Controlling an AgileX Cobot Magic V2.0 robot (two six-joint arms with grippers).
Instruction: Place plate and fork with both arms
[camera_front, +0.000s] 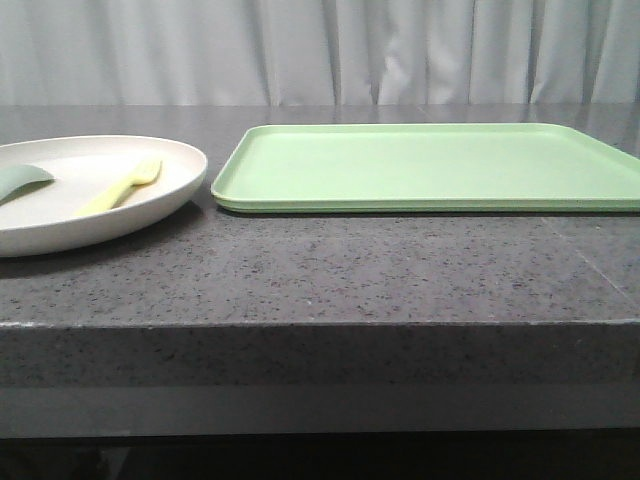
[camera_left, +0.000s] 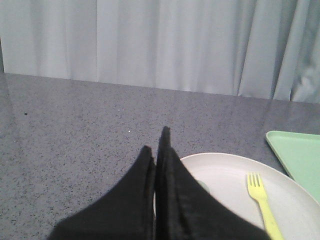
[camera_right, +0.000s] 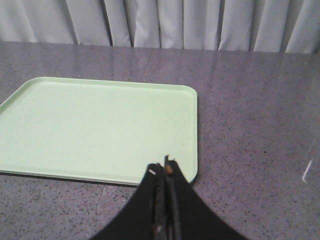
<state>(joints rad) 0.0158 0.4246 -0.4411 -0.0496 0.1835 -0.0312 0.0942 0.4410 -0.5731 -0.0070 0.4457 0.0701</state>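
The cream plate (camera_front: 100, 185) rests on the dark counter at the left; its rim (camera_left: 225, 157) also shows in the left wrist view. On it lies the pale-yellow fork (camera_front: 122, 186), tines away from me (camera_left: 259, 192). My left gripper (camera_left: 156, 145) hovers over the plate's near-left rim, shut with nothing between its fingers. My right gripper (camera_right: 165, 167) hangs above the near right corner of the green tray (camera_right: 100, 127), shut and holding nothing. Neither gripper appears in the front view.
A grey-green spoon-like utensil (camera_front: 22, 180) lies on the plate's left side. The flat light-green tray (camera_front: 430, 165) fills the counter's centre and right. The counter's front edge (camera_front: 320, 325) runs across the front view. A grey curtain hangs behind.
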